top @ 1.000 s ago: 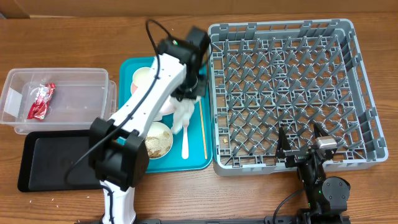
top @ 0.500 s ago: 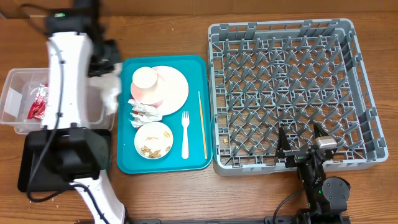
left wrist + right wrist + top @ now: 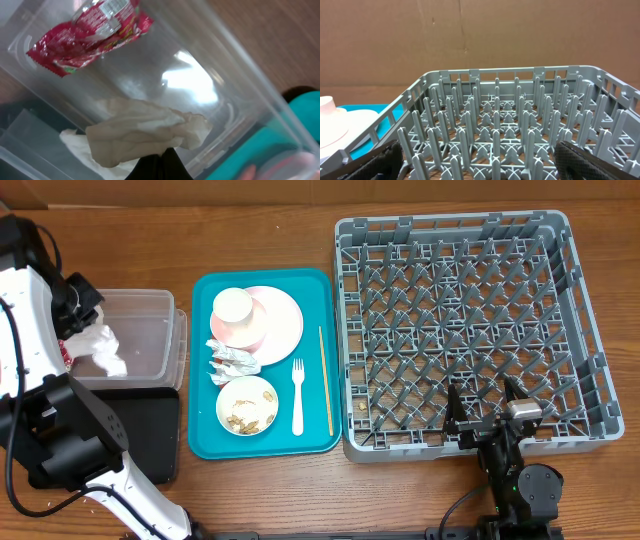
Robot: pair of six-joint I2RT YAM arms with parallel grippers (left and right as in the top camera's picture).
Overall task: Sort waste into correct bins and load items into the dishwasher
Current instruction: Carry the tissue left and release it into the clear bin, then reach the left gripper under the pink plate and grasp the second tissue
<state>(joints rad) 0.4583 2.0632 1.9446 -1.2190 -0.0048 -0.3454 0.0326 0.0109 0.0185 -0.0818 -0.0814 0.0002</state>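
**Op:** Grey dish rack (image 3: 450, 222) fills the right of the frame. My right gripper (image 3: 482, 405) is parked at its lower edge, jaws wide apart on nothing.

**Desk:** And the left?

**Op:** Upper left, over the clear tub (image 3: 150, 330). My left gripper (image 3: 157, 167) is clamped on a crumpled napkin (image 3: 145, 132) hanging straight below it, near the red wrapper (image 3: 90, 27) lying inside.

**Desk:** Release next?

**Op:** I'd judge so. The napkin looks mostly within the walls, and only my left arm is anywhere near.
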